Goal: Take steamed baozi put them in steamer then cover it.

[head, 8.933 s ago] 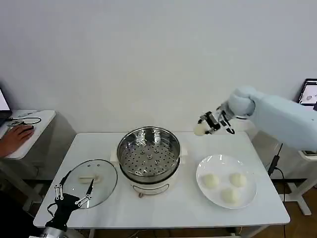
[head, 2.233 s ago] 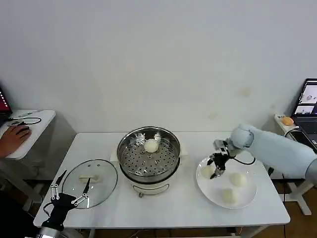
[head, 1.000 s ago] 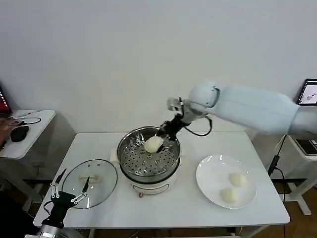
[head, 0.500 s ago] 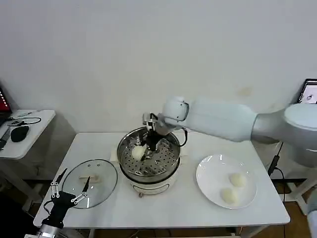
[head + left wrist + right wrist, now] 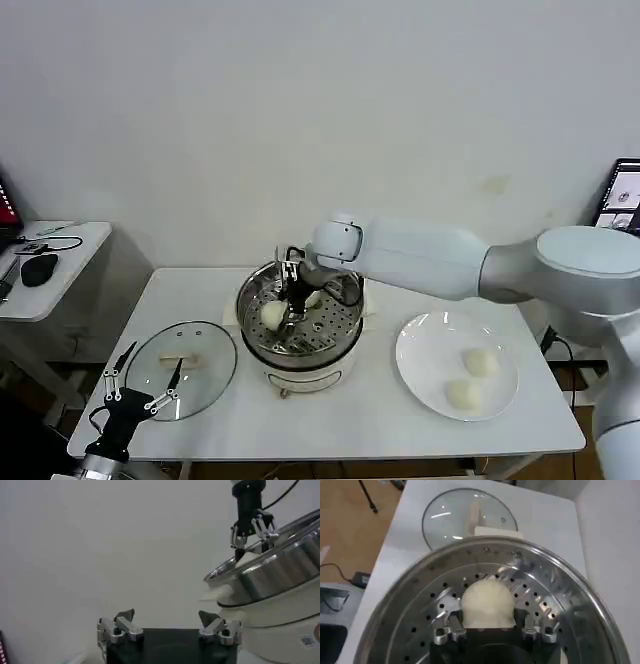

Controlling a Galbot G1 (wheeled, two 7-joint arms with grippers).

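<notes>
The right gripper (image 5: 285,315) reaches down into the steamer (image 5: 300,312) at the middle of the table (image 5: 350,420), its fingers clamped on a bun (image 5: 487,603) just above the holed floor. Another bun (image 5: 312,298) lies farther back in the steamer. Two buns (image 5: 480,362) sit on the plate (image 5: 420,350) toward the right edge. The lid (image 5: 180,368) lies flat near the front left corner, with the left gripper (image 5: 145,395), fingers apart, hovering at its near rim.

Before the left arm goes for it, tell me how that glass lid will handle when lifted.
The cover looks rigid and probably heavy for its size, being glass with a metal rim. Its smooth dome seems slippery, so the cream handle looks the safer hold. It is likely fragile if dropped. The left gripper hovers open at its edge.
</notes>
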